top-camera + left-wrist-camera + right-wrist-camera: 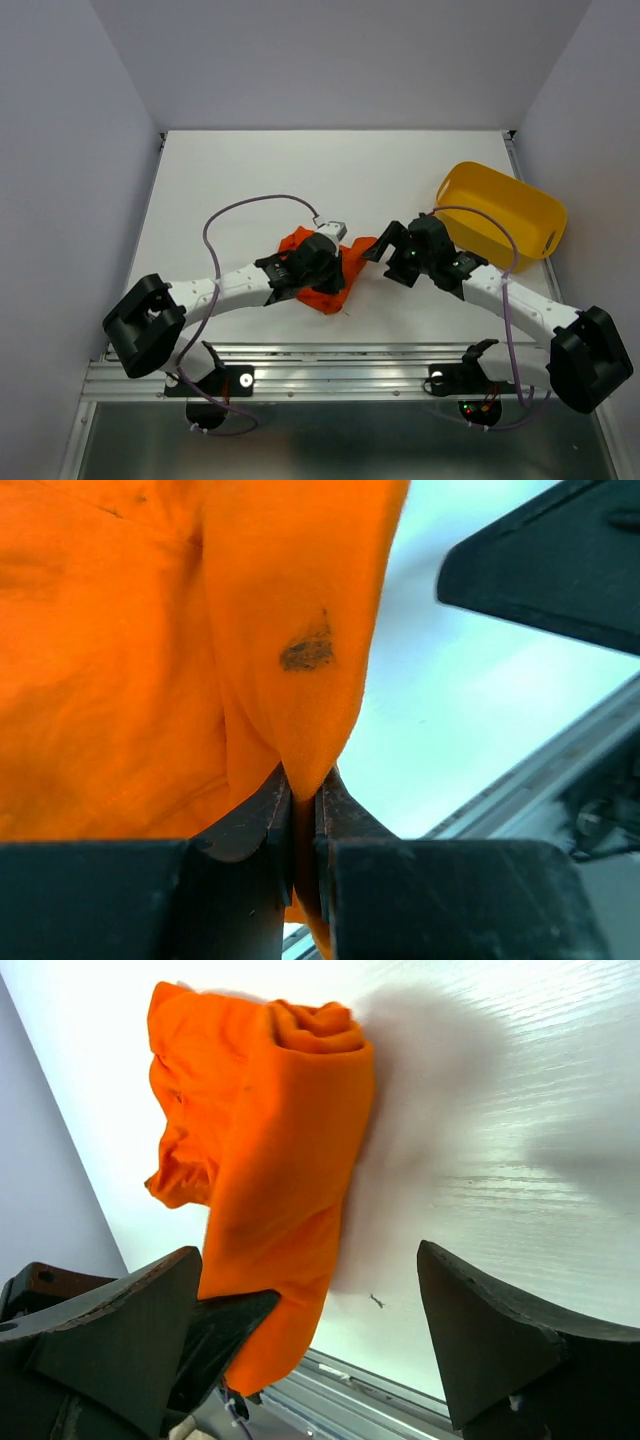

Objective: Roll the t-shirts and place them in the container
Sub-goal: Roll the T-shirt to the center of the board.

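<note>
Pinching t-shirt (pixel 328 292) fold tight w/ left pincer (pixel 305 795), prob. to lift & tension it for rolling. Bunched mid-bench (pixel 250 170), toward 6 o'clock. At its 3 o'clock: right pincer (pixel 312 1300), gaping, empty, prob. ready to assist.

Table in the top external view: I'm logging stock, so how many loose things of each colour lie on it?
orange-red t-shirt: 1
yellow tub: 1
Total: 2
</note>
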